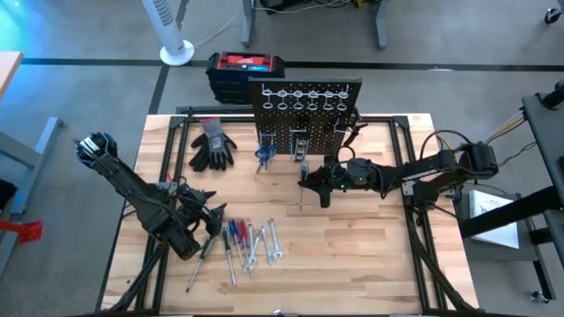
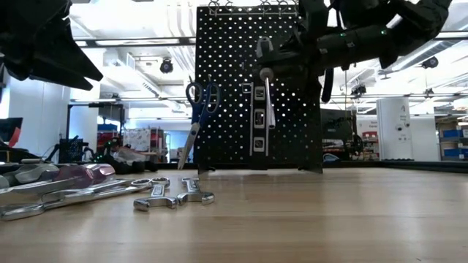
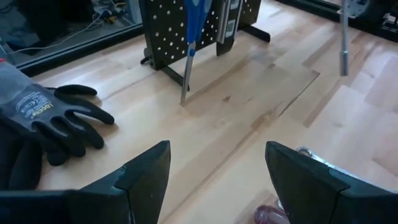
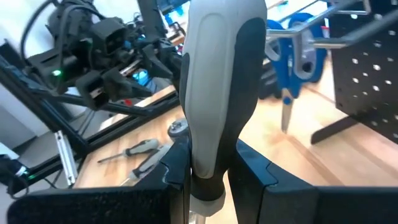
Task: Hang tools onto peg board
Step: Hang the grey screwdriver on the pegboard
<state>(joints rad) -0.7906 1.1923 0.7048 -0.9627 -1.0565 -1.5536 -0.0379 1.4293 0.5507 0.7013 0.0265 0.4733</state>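
Right gripper: clamped on a grey-and-black-handled screwdriver, held in front of the peg board, shaft hanging toward the table.
Left gripper: fingers apart, holding nothing, hovering over the loose tools near the table's front left.
Loose tools: screwdrivers and silver wrenches lie just beside and beneath the left gripper.
Peg board: upright at the table's far edge; blue-handled scissors and a black level bar hang on it.
Gloves: flat on the wood, left of the board.
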